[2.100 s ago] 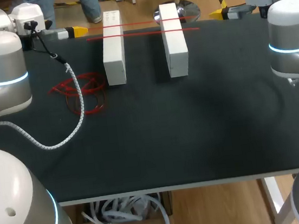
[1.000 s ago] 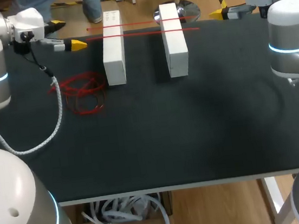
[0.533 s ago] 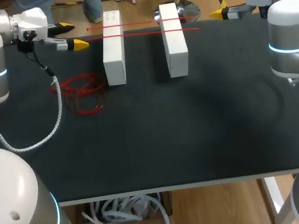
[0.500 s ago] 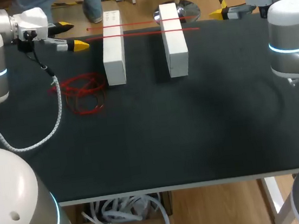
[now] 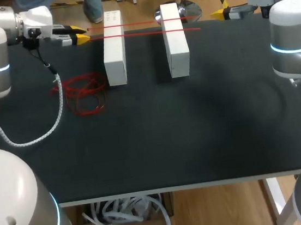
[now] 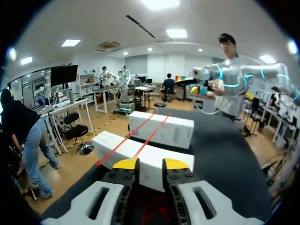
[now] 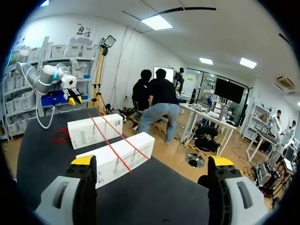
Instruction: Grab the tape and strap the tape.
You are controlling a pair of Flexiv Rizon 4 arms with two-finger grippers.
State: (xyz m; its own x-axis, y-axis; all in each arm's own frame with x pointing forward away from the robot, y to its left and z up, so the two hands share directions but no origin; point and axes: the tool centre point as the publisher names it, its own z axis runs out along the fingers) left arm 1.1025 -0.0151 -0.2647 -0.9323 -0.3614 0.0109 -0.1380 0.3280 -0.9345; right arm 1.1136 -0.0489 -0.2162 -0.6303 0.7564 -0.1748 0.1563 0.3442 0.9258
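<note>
Two white boxes (image 5: 113, 48) (image 5: 175, 39) lie side by side at the back of the black table. Two thin red tape straps (image 5: 145, 22) (image 5: 146, 34) run across their tops. My left gripper (image 5: 80, 34) hovers at the straps' left ends, level with them. In the left wrist view its yellow tips (image 6: 151, 164) stand a narrow gap apart, and the nearer strap (image 6: 150, 136) runs toward that gap with nothing visibly pinched. My right gripper (image 5: 219, 13) sits at the back right edge, wide open and empty (image 7: 152, 161), looking over the boxes (image 7: 117, 157).
A loose tangle of red tape (image 5: 79, 91) lies on the table left of the boxes. The left arm's white coiled cable (image 5: 58, 118) hangs in a loop over the table's left side. The table's front edge (image 5: 176, 186) is near me.
My left gripper has moved right, up to the straps' left ends, and its fingers have drawn much closer together. The right arm, boxes and straps have not moved.
</note>
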